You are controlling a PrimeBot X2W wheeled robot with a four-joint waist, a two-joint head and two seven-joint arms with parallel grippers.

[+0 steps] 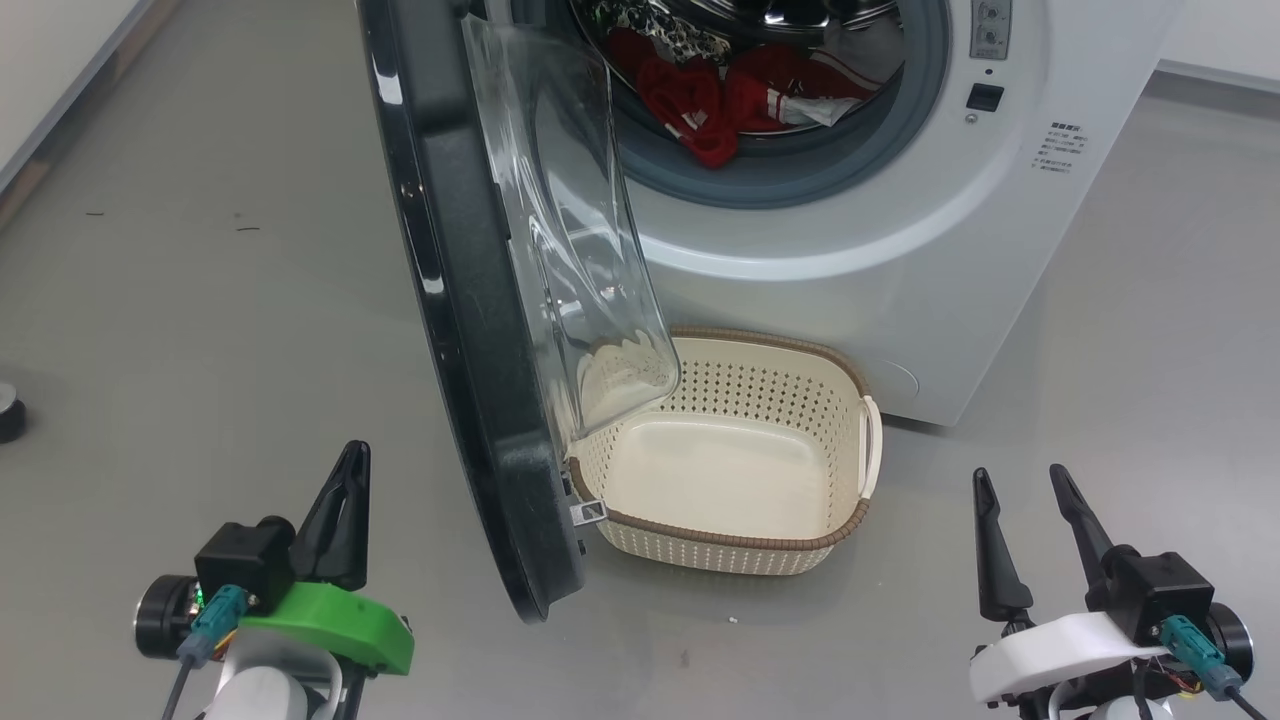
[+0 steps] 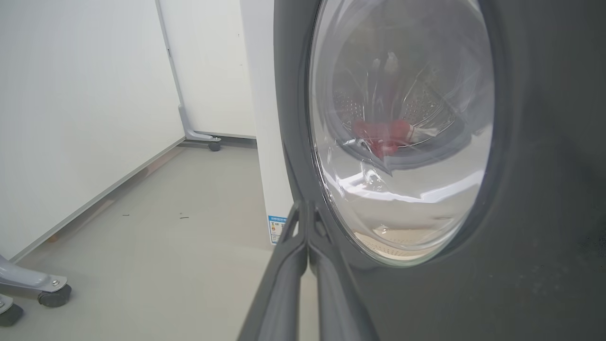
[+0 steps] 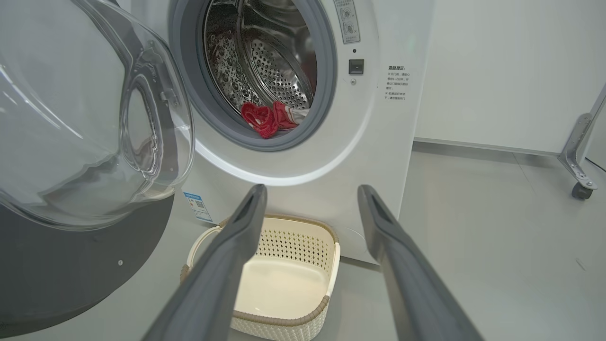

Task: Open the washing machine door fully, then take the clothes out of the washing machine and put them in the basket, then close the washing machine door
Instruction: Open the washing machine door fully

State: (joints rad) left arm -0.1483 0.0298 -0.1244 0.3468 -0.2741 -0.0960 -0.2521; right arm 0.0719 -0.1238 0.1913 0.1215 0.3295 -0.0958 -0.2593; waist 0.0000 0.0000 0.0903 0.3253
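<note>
Currently the washing machine door (image 1: 470, 330) stands swung out from the washing machine (image 1: 900, 260). The clothes (image 1: 700, 100) lie in the drum, and the basket (image 1: 740, 541) sits on the floor below the opening. Left gripper (image 1: 345, 480): fingers pressed together, empty, near the door's outer face; contact unclear. Right gripper (image 1: 1020, 475): fingers spread, empty.

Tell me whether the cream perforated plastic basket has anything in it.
Empty: the basket floor is bare; the red clothes lie in the steel drum.

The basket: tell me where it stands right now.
In the head view the basket stands empty on the floor at centre, right in front of the washing machine, with the open washing machine door along its left side.
</note>
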